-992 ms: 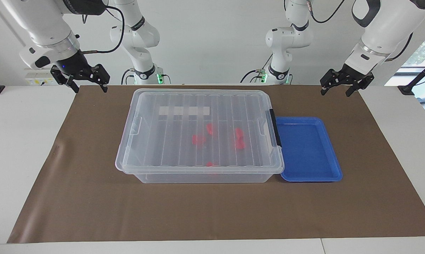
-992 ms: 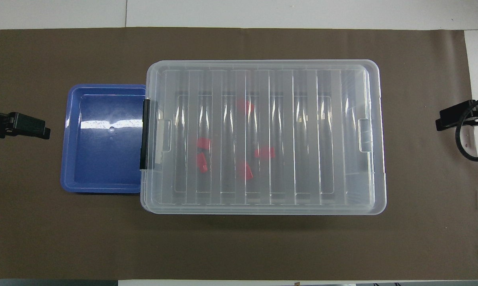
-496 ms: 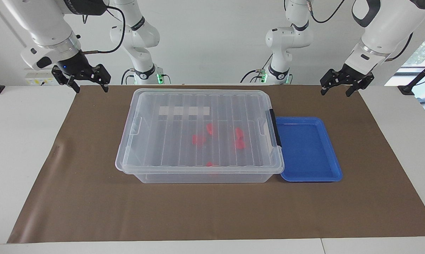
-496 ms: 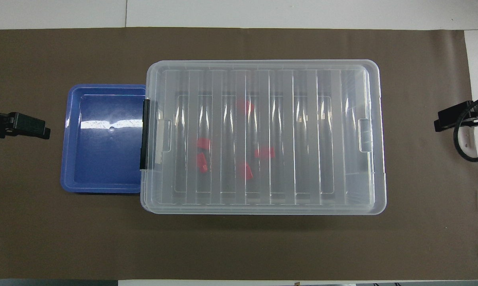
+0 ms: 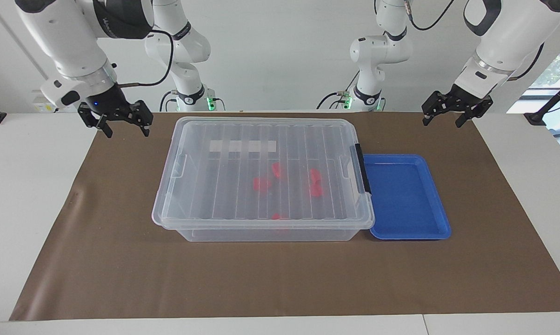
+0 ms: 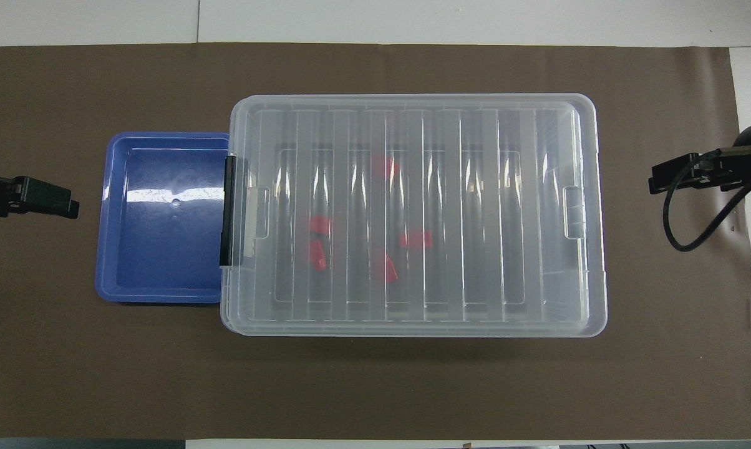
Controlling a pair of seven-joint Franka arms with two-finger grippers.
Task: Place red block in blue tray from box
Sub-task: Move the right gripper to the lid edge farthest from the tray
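The box (image 5: 224,186) is a clear bin with its ribbed lid shut and a black latch (image 5: 363,167) at the end toward the left arm. Several red blocks (image 5: 262,184) lie inside and show through the lid, also in the overhead view (image 6: 416,239). The blue tray (image 5: 405,195) stands empty against the latch end of the box (image 6: 488,218); it also shows in the overhead view (image 6: 163,237). My right gripper (image 5: 125,129) is open and empty, in the air over the mat beside the box's other end. My left gripper (image 5: 443,122) is open and empty over the mat's end, where that arm waits.
A brown mat (image 5: 280,279) covers the table under the box and tray. White table (image 5: 29,195) shows at both ends. The right arm's black cable (image 6: 693,218) hangs by its gripper (image 6: 656,183). The left gripper's tip (image 6: 70,204) shows beside the tray.
My right gripper has moved lower and closer to the box's end. The left arm, the box, the tray and the blocks have not moved.
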